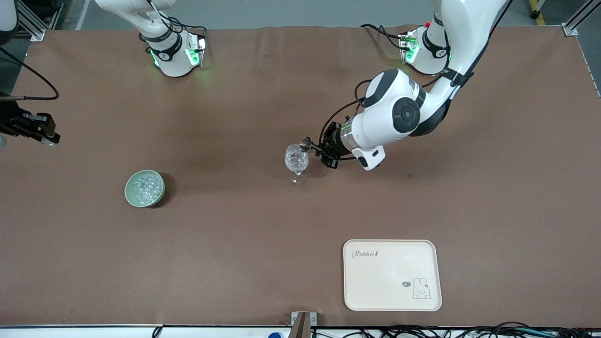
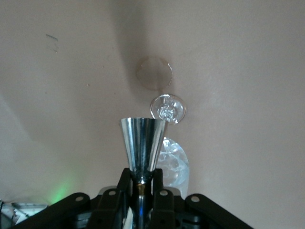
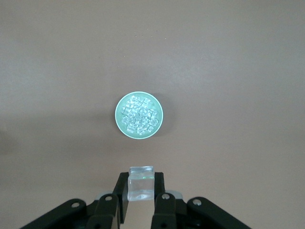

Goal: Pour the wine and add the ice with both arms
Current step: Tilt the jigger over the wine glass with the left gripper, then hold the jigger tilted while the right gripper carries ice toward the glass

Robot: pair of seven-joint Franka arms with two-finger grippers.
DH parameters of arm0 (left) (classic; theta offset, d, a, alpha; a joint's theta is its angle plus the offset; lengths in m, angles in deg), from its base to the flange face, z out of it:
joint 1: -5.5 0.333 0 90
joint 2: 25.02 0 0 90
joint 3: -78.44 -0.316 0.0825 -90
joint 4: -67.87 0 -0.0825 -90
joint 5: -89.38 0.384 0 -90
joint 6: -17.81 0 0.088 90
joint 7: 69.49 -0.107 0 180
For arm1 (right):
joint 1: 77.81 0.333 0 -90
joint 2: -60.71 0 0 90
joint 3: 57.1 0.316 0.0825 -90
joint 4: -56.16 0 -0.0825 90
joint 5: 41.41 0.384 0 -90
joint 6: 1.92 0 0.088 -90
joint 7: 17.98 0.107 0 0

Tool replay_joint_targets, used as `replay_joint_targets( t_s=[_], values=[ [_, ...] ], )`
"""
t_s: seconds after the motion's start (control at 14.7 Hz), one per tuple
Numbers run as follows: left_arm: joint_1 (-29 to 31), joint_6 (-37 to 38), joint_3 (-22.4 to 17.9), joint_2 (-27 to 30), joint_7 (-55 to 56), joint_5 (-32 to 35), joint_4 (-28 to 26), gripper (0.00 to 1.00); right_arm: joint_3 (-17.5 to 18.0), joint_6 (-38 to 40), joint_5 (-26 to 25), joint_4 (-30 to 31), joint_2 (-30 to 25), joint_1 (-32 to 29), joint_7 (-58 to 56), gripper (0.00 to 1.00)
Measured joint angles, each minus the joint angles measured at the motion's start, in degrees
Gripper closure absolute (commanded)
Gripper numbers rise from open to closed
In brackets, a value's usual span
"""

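Left pincer [image 2: 141, 183]: clenched on stem of small polished steel cone-shaped measuring cup [image 2: 142, 143], cup tipped over rim of clear stemmed wine glass [image 1: 297, 162] mid-worktop.

Right pincer [image 3: 141, 193]: clenched on clear glassy ice cube [image 3: 141, 182], held high over brown worktop [image 1: 235, 244] at right arm's end, above pale green round bowl of ice [image 1: 144, 188].

Judgement: ice slippery, light; grip flat faces. Glass fragile, top-heavy; release cube low.

Cream rabbit tray [image 1: 392, 274] nearer camera.
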Motion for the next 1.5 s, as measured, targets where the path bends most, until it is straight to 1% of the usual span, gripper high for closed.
replay_joint_targets(
  t_s=[0.2,0.41,0.95,1.16,1.5],
  values=[
    [-0.99,0.00,-0.10,-0.48,2.71,1.94,0.52,1.00,0.08,-0.09,0.00,0.00,0.07,0.24,0.04,0.86],
    [-1.79,-0.02,-0.11,-1.05,6.59,5.33,1.18,0.99,0.18,-0.81,0.00,0.00,0.43,1.60,2.04,0.86],
    [-3.02,0.08,-0.13,-2.09,14.59,12.24,3.18,1.00,0.53,-3.65,0.06,-0.32,3.74,8.22,13.50,0.86],
    [-3.76,0.73,-0.14,-2.24,16.84,14.82,3.37,1.00,0.66,-3.94,0.09,-2.27,5.72,10.81,17.71,0.86],
    [-4.77,5.89,-0.14,-2.36,18.16,17.46,5.49,1.00,0.81,-4.14,0.10,-7.24,11.31,17.35,28.91,0.88]
  ],
)
